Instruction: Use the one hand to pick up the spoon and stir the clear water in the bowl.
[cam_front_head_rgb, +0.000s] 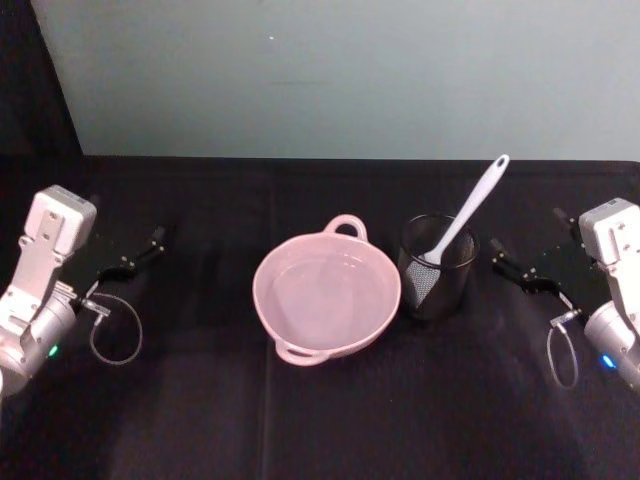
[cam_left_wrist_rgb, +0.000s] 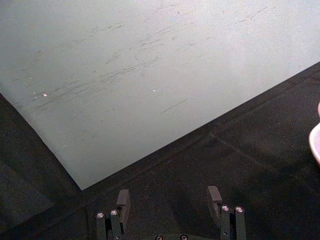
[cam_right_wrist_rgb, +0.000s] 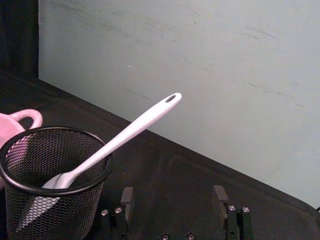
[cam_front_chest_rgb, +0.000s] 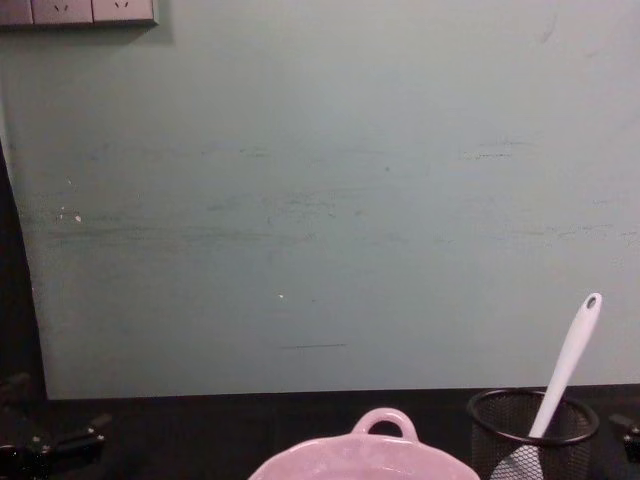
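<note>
Work surface: a table (cam_front_head_rgb: 320, 420) covered edge to edge in black cloth. Two items stand directly on it. A pale pink bowl (cam_front_head_rgb: 270, 275) sits upright near the centre, holding clear water. A black wire-mesh cup (cam_front_head_rgb: 440, 290) stands upright just beside the bowl, on the robot's right; contact between them cannot be confirmed.

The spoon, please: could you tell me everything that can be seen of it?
The spoon is white and looks like smooth plastic, with a long slim handle, a hole at its tip, and a flat head. It stands head-down in the black mesh cup, leaning on the cup's rim, handle tilted up and away toward the robot's right. The cup sits just right of the pink bowl. Neither the left gripper nor the right gripper, both open, touches it.
</note>
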